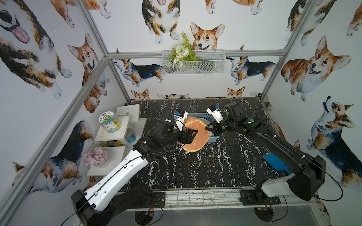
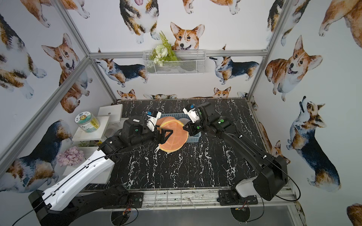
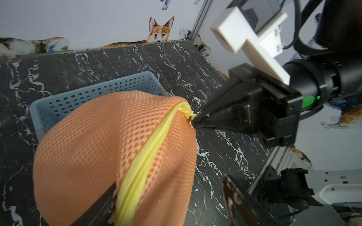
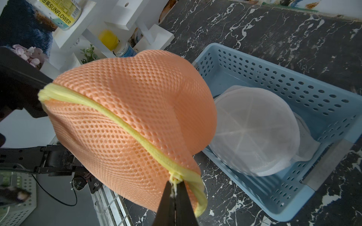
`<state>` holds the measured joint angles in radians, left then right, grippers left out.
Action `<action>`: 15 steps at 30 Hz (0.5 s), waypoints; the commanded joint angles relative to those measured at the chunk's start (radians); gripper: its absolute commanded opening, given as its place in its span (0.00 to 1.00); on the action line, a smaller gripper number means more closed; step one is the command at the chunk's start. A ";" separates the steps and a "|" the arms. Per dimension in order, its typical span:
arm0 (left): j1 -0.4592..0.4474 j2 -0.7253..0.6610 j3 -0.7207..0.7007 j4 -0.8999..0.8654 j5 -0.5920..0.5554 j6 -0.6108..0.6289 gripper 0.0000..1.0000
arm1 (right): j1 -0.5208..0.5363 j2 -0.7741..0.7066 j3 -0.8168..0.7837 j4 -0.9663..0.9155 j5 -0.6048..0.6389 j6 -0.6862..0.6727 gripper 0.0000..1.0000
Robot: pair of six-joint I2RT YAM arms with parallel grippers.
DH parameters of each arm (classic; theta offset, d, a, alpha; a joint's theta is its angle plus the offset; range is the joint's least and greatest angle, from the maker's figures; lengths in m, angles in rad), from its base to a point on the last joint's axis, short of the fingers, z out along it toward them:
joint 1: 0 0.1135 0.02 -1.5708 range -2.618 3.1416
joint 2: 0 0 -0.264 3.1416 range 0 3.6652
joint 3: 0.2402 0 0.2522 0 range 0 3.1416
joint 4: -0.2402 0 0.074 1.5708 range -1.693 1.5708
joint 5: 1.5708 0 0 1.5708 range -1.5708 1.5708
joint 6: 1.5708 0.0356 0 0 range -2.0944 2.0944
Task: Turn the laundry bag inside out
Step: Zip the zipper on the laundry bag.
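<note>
Clearly "SUNFLOWER" on jar; right claw pinching laundry bag.

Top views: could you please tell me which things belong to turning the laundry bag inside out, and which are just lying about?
In the job: orange bag; right claw, shut on its yellow trim; left claw, open at the bag.
Lying about: blue basket with white bag, jar, shelf, pink flowers, blue scoop, wire basket.
</note>
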<state>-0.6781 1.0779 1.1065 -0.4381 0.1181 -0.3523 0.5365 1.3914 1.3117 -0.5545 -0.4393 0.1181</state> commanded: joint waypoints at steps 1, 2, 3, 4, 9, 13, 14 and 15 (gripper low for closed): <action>-0.008 0.000 0.007 -0.032 -0.106 0.014 0.79 | 0.002 -0.002 0.029 -0.035 0.047 -0.038 0.00; -0.009 0.004 0.010 -0.043 -0.072 0.008 0.79 | 0.003 -0.002 0.034 -0.038 0.052 -0.040 0.00; -0.009 0.010 0.023 -0.068 -0.039 0.001 0.76 | 0.003 -0.003 0.042 -0.042 0.073 -0.037 0.00; -0.010 0.008 0.032 -0.091 -0.015 -0.014 0.76 | 0.002 -0.003 0.047 -0.043 0.089 -0.036 0.00; -0.009 -0.138 -0.033 -0.103 -0.080 -0.068 0.83 | -0.003 -0.011 0.036 -0.022 0.089 -0.029 0.00; -0.003 -0.111 -0.038 -0.105 -0.058 -0.025 0.84 | -0.001 0.006 0.030 -0.021 -0.010 -0.048 0.00; -0.003 -0.097 -0.034 -0.091 -0.051 -0.021 0.84 | 0.002 0.009 0.032 -0.026 -0.012 -0.052 0.00; -0.003 -0.086 -0.035 -0.053 -0.022 -0.006 0.84 | 0.002 0.013 0.034 -0.030 -0.022 -0.055 0.00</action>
<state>-0.6815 0.9749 1.0706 -0.5365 0.0574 -0.3927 0.5362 1.3975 1.3422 -0.5812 -0.4114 0.0917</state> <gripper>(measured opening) 0.837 0.067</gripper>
